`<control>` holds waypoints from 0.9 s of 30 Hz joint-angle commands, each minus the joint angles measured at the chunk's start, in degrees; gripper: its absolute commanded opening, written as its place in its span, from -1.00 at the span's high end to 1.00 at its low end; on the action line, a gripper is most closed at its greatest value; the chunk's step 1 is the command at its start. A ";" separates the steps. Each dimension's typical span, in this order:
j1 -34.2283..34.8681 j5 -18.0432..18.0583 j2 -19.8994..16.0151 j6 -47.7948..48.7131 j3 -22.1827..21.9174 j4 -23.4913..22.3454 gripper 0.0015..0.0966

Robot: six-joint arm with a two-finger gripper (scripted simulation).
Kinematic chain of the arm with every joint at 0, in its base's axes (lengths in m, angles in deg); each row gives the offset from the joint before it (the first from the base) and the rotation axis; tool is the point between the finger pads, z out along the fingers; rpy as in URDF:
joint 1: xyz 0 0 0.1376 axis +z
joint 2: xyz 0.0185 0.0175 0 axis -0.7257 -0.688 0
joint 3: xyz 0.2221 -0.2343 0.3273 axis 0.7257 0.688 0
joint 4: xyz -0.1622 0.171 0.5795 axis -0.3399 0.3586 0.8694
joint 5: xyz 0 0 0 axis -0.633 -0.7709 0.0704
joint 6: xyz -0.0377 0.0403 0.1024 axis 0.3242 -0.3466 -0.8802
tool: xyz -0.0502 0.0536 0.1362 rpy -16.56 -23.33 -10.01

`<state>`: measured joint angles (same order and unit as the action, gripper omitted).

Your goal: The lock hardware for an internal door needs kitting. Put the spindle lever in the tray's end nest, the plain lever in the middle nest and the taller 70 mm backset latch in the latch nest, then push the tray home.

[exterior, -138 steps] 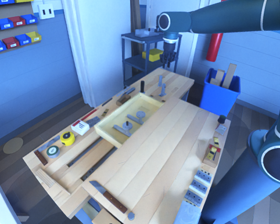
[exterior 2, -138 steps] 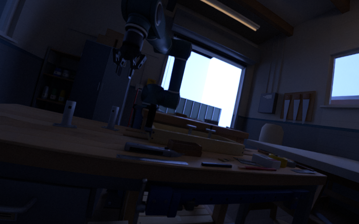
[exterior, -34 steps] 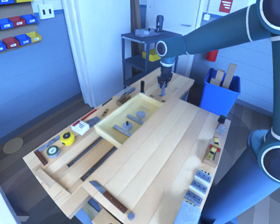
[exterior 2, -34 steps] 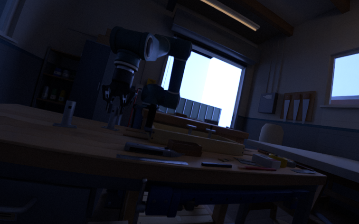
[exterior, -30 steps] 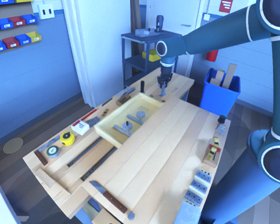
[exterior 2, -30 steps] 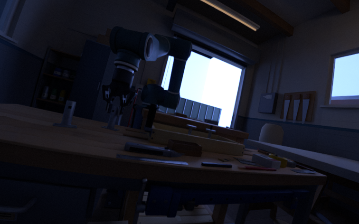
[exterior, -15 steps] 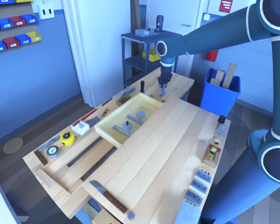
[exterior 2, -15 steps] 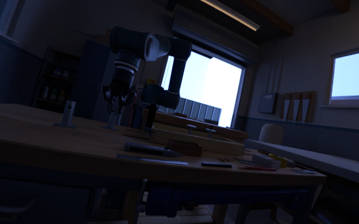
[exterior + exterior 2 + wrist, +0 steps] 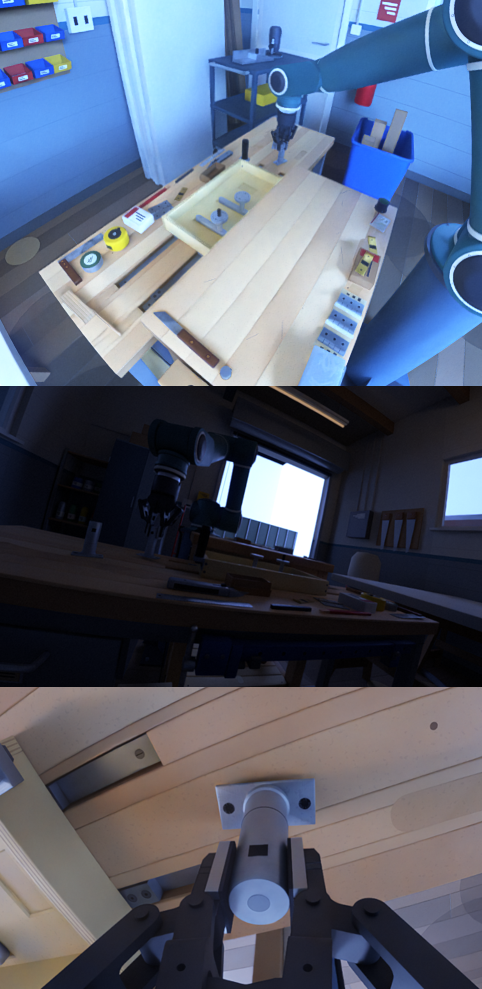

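Observation:
At the far end of the workbench a grey tubular latch (image 9: 281,152) (image 9: 152,542) (image 9: 262,854) stands upright on its rectangular faceplate, just beyond the pale yellow tray (image 9: 222,202) (image 9: 263,578). A second upright latch (image 9: 90,539) stands apart to its left in the second side camera. Two grey levers lie in the tray: one (image 9: 239,200) nearer the near end and one (image 9: 214,220) nearer the middle. My gripper (image 9: 282,141) (image 9: 156,522) (image 9: 258,861) reaches straight down over the first latch and is closed around its barrel.
The tray's far wall (image 9: 42,836) lies close beside the latch. A dark-handled tool (image 9: 245,148) stands left of it. A blue bin of wood offcuts (image 9: 378,152) sits off the bench's right side, a shelf unit (image 9: 250,92) behind. Open planks spread on the near side.

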<state>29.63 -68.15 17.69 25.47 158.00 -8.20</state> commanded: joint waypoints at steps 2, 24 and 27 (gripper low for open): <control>0.00 -0.36 0.32 0.00 -0.17 0.00 0.86; 0.00 -8.34 5.10 0.00 -3.37 0.00 0.86; 0.00 -9.41 5.62 0.00 -3.92 0.00 0.86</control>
<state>29.63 -77.62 23.31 25.47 154.08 -8.20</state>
